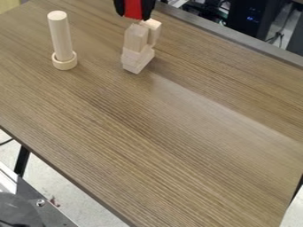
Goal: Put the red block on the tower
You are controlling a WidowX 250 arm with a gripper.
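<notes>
We see the black hand (135, 14) at the top edge of the view, and it is pinching the red block (134, 7) between its two fingers. Directly below the hand we find the tower (136, 39) of pale wooden blocks on the tabletop (172, 137); whether the red block touches it, we cannot tell. Left of the hand, one wooden cylinder (60, 35) stands upright, with a ring (65, 64) around its base.
</notes>
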